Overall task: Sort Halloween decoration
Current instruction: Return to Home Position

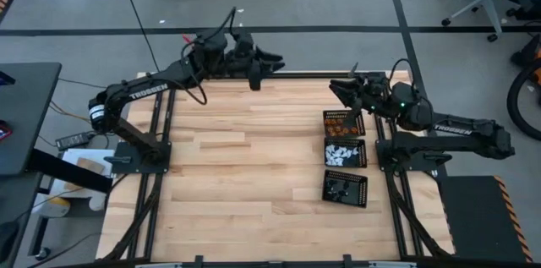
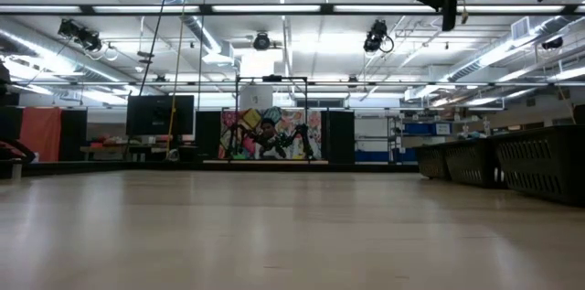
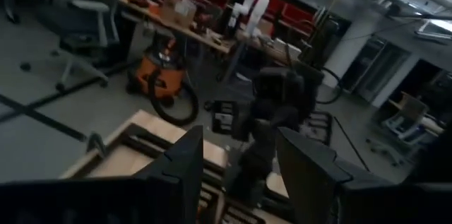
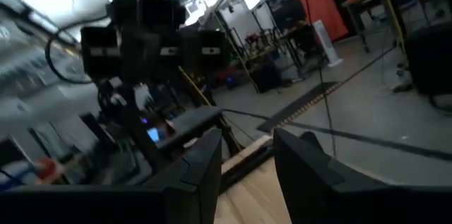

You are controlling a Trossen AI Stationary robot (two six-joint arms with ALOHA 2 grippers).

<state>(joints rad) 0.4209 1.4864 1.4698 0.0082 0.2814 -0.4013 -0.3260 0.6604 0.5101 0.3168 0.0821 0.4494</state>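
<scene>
The Halloween decoration lies in three black perforated trays in a row at the table's right. Orange pieces (image 1: 341, 121) fill the far tray, white pieces (image 1: 342, 153) the middle tray, and dark pieces (image 1: 341, 188) the near tray. My left gripper (image 1: 279, 63) hangs high over the table's far edge, pointing level toward the right; it is open with nothing between its fingers (image 3: 240, 160). My right gripper (image 1: 334, 90) hovers just beyond the far tray, pointing left, open and empty (image 4: 247, 160).
The bare wooden tabletop (image 1: 245, 158) stretches left of the trays. Black frame rails (image 1: 156, 175) run along both sides. In the low view the trays' walls (image 2: 539, 162) stand at the right and both grippers hang near the top edge.
</scene>
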